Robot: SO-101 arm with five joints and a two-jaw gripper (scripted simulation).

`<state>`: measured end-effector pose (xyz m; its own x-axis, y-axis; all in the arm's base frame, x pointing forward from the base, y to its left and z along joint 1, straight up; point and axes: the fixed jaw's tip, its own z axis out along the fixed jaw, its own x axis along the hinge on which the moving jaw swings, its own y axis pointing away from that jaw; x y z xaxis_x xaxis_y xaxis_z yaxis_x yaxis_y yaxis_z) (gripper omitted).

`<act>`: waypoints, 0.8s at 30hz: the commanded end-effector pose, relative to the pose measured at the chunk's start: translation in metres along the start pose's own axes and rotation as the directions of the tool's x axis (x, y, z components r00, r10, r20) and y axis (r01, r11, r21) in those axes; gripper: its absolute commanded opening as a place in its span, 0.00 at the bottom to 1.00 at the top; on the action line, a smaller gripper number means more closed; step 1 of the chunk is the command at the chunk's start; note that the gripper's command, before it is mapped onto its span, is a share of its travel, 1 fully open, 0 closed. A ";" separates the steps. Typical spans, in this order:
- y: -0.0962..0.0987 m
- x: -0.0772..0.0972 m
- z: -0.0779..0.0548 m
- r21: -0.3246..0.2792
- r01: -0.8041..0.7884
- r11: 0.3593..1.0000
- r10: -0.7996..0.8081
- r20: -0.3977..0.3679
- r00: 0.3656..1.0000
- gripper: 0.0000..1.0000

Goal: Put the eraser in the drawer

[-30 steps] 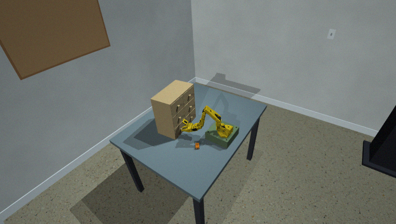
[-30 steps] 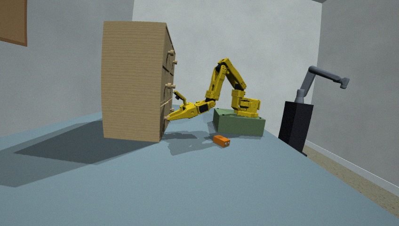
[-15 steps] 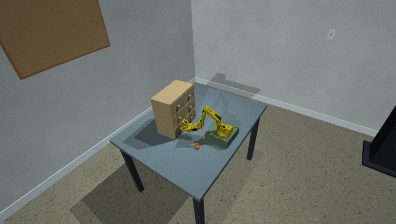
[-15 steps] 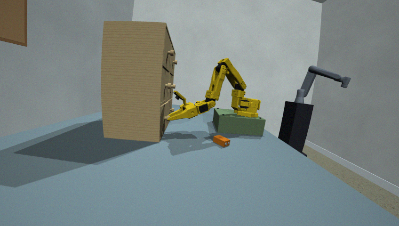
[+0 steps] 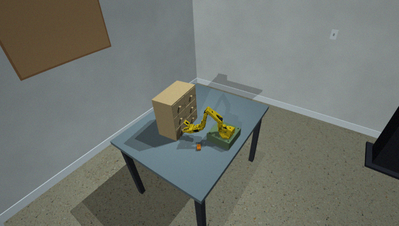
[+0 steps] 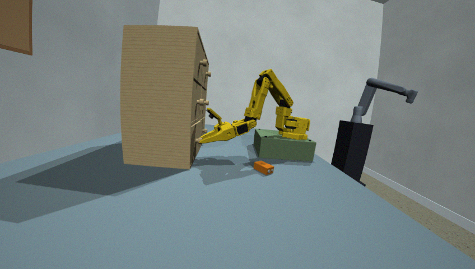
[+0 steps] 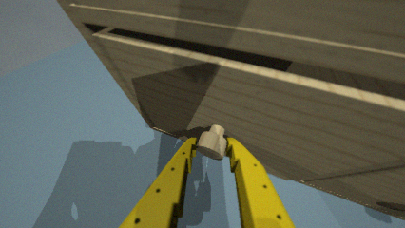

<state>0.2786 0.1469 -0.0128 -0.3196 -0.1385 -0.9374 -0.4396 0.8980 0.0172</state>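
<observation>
The wooden chest [image 5: 171,109] stands on the blue-grey table, with its drawers facing the arm. It also shows in the exterior view [image 6: 159,96]. My gripper [image 7: 212,148] reaches low to the bottom row and is shut on the pale round knob [image 7: 212,142] of the left drawer. It shows there in the top and exterior views [image 5: 182,129] [image 6: 199,140]. A dark gap runs along that drawer front's top edge [image 7: 200,49]. A small orange block [image 5: 198,147] [image 6: 263,167] lies flat on the table in front of the arm's base, apart from the gripper. It is the only loose thing I see.
The arm stands on a green base block [image 5: 224,136] [image 6: 284,149] right of the chest. A black stand with a grey arm [image 6: 349,149] is beyond the table's right edge. The other drawers' knobs [image 6: 203,63] stick out above the gripper.
</observation>
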 end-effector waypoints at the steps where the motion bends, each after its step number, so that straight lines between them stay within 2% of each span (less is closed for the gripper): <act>1: -0.005 -0.001 0.003 0.014 0.004 1.000 -0.004 0.008 1.000 0.00; 24: 0.000 -0.001 0.000 0.002 -0.001 1.000 0.001 0.005 1.000 0.00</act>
<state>0.2786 0.1469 -0.0128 -0.3196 -0.1385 -0.9374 -0.4396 0.8980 0.0172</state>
